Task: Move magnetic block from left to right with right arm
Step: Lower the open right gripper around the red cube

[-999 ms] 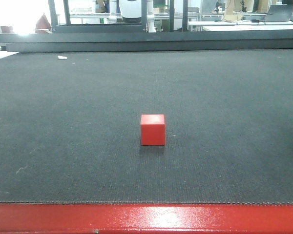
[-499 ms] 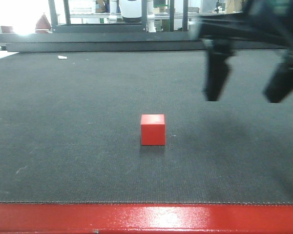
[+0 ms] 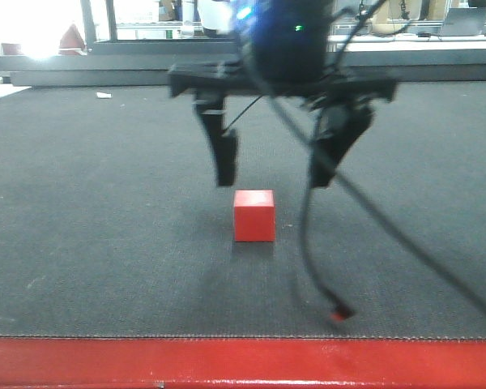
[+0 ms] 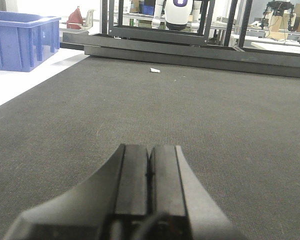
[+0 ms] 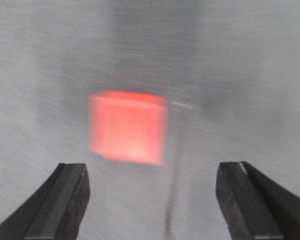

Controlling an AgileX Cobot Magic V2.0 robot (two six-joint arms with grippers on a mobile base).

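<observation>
The magnetic block (image 3: 253,215), a small bright red cube, rests on the dark mat near the middle of the front view. Above and a little behind it hangs my right gripper (image 3: 273,166), open, its two black fingers spread wider than the cube and not touching it. A thin black cable (image 3: 324,267) trails down from it to the mat. In the right wrist view the block (image 5: 128,127) shows blurred beyond the open gripper (image 5: 152,192). My left gripper (image 4: 150,159) is shut with nothing in it, held level well above bare mat.
The dark mat (image 3: 105,203) ends in a red front edge (image 3: 243,363). A blue bin (image 4: 20,37) stands off the mat at the far left. A small white scrap (image 4: 155,70) lies near the far edge, with a black frame (image 4: 190,42) behind.
My right gripper came in from the upper right and moved left and down, and now hangs over the block. The block has not moved.
</observation>
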